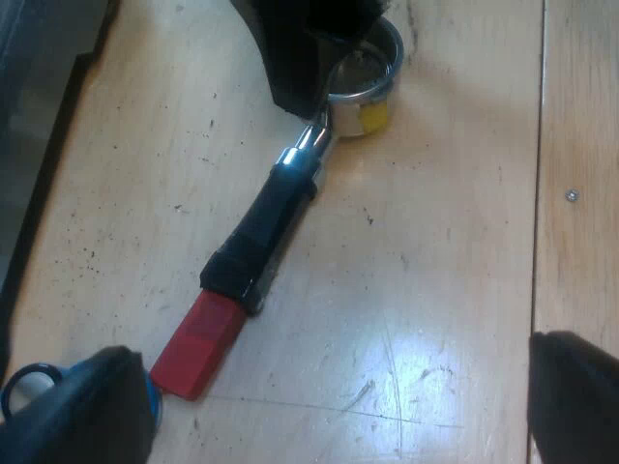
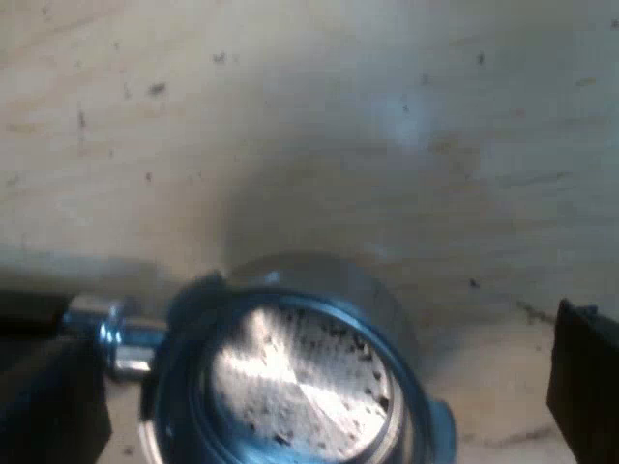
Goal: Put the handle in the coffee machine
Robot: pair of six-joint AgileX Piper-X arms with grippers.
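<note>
My left gripper (image 1: 334,396) hung wide open over the holder (image 1: 280,208), which lay flat on the wooden table (image 1: 445,242). My right gripper (image 2: 319,387), equally wide, straddled its metal basket (image 2: 300,377). Rigid and basket-heavy, it probably gripped best by the dark handle (image 1: 266,227).

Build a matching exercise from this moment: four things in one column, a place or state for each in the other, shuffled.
Things
1. metal basket
2. red end
3. left pincer
4. yellow patch

Places or states
A. open, fingers wide apart over the wooden table
B. on the basket's outer wall
C. between the open fingers of the right pincer
D. flat on the table, at the handle's tip

Pairs: 1-C, 2-D, 3-A, 4-B
</note>
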